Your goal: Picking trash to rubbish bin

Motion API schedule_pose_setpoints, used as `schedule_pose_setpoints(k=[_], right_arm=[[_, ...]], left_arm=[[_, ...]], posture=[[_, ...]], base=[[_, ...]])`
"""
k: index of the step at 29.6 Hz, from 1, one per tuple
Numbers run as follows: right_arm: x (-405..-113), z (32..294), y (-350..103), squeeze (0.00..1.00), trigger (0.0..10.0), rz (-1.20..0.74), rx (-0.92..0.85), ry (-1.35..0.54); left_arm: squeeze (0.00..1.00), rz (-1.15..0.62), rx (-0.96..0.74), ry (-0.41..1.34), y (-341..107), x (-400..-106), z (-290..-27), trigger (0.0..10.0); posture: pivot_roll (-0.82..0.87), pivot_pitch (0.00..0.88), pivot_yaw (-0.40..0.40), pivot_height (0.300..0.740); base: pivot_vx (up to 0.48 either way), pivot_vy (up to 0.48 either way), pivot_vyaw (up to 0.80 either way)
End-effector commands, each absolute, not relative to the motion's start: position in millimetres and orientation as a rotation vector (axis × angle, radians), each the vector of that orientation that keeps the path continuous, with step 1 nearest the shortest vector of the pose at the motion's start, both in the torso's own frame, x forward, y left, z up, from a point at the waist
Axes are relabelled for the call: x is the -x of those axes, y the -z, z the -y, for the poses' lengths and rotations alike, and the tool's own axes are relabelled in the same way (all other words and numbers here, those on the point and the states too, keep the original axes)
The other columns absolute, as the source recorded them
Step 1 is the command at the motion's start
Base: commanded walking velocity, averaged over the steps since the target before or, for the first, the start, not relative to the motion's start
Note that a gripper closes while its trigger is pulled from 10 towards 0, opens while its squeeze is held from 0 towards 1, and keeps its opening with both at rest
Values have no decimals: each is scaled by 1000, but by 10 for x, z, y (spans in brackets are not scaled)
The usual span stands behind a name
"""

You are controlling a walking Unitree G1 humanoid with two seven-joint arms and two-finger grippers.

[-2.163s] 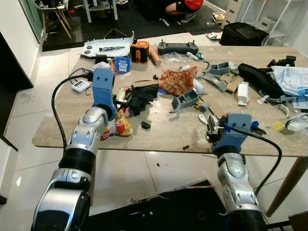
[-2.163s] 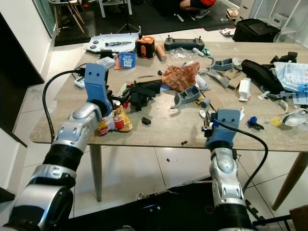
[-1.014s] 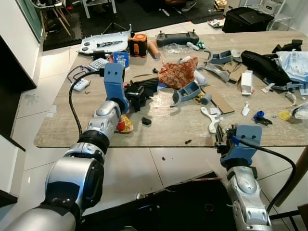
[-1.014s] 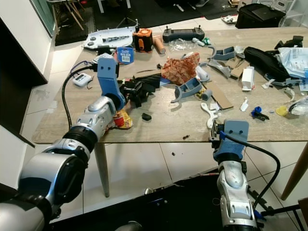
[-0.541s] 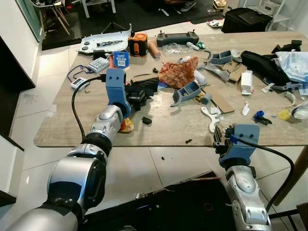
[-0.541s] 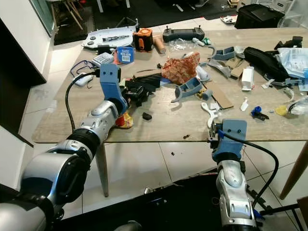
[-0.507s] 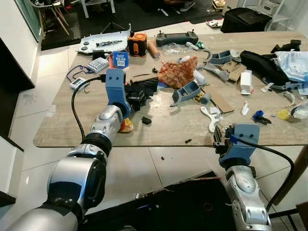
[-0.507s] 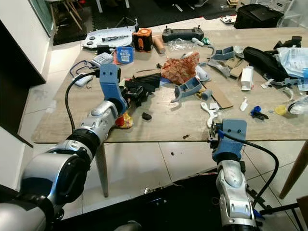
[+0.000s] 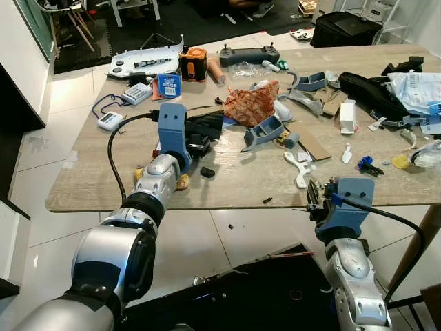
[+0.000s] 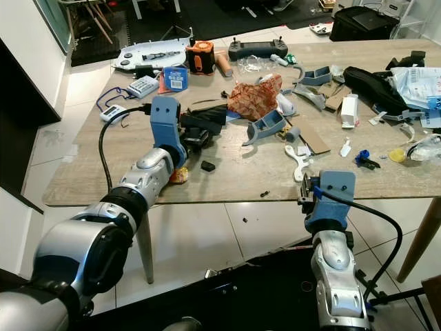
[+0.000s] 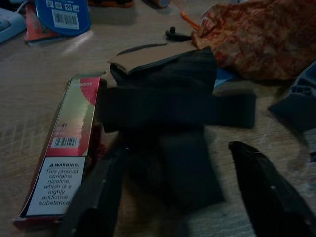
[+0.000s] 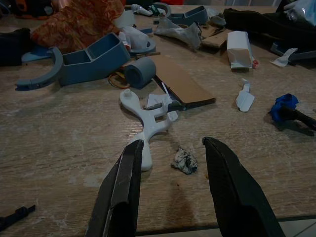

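Observation:
My left gripper [image 11: 178, 147] is stretched over the cluttered wooden table [image 9: 89, 179], open, with its fingers either side of a black folded thing [image 11: 168, 123]. A flat printed carton [image 11: 64, 148] with a warning label lies just beside that. A crumpled orange wrapper [image 9: 251, 103] sits farther in, and a yellow-red snack packet [image 9: 182, 182] lies under my left forearm. My right gripper [image 12: 170, 148] hangs open at the table's front edge. A small crumpled grey scrap [image 12: 184, 160] lies between its fingers, next to a white plastic part [image 12: 148, 123].
Blue-grey plastic shells [image 9: 265, 129], a black bag [image 9: 368, 93], a white carton [image 9: 346, 116], a controller [image 9: 251, 54], an orange tool [image 9: 191, 63] and a blue tin [image 9: 169, 84] crowd the table. White tiled floor [image 9: 41, 145] lies to the left, a black mat [image 9: 275, 276] below.
My left gripper has moved right and down to the black thing. The right gripper has drawn back to the table's edge. The camera has shifted slightly.

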State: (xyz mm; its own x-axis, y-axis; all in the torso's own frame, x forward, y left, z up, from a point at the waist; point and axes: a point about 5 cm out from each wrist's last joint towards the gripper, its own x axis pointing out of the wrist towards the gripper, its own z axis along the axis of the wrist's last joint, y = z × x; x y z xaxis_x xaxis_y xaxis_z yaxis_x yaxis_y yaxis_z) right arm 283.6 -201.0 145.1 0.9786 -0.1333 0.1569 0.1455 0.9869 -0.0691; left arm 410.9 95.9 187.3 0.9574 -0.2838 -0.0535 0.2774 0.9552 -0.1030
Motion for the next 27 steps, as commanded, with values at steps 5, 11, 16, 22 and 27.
schedule_pose_setpoints(k=[5, 11, 16, 22, 27], right_arm=[[-2817, 2004, -1424, 0, 10000, 130, 67, 137], [-2845, 1992, -1422, 0, 10000, 127, 66, 132], [-2864, 1984, -1422, 0, 10000, 126, 63, 130], [-2927, 1960, -1448, 0, 10000, 138, 48, 122], [-3000, 1924, -1450, 0, 10000, 142, 23, 107]], left_arm=[[0, -122, 101, 278, -1725, -4074, -994, 0], [0, -95, 147, 256, -1785, -4095, -1039, 0], [0, -81, 166, 251, -1820, -4106, -1066, 0], [0, 29, 279, 292, -2023, -4140, -1123, 0], [0, 184, 408, 418, -2256, -4136, -1148, 0]], posture=[[-173, 184, 98, 740], [-169, 176, 96, 740], [-165, 162, 94, 740], [-143, 136, 81, 740], [-105, 112, 58, 740]], base=[[0, 0, 0], [0, 0, 0], [0, 0, 0], [0, 0, 0], [0, 0, 0]])
